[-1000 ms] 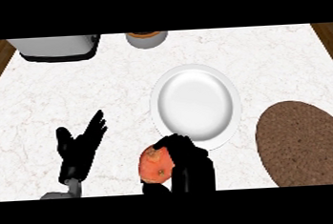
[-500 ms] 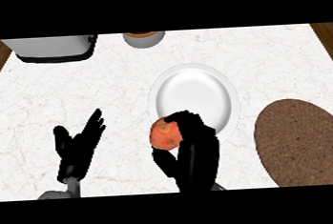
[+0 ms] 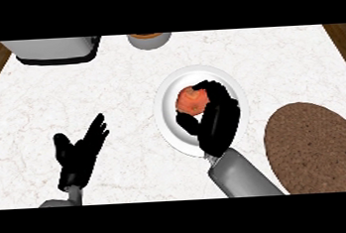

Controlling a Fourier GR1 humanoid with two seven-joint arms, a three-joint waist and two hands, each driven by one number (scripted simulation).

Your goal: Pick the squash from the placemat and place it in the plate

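Observation:
The squash (image 3: 191, 100), a small orange-red fruit, is held over the white plate (image 3: 178, 138) at mid-counter. My right hand (image 3: 218, 113) curls round its right side, fingers and thumb wrapping it; whether it touches the plate's surface I cannot tell. The brown round placemat (image 3: 313, 143) lies bare at the right. My left hand (image 3: 79, 153) rests open at the lower left, fingers pointing up, well away from the plate.
A grey toaster-like appliance (image 3: 52, 49) stands at the back left. A small grey bowl with orange contents (image 3: 149, 39) sits at the back centre. Wooden floor shows past the counter's left and right edges.
My right hand has carried the squash up and away from the counter's near edge to above the plate's middle. The left hand has stayed still.

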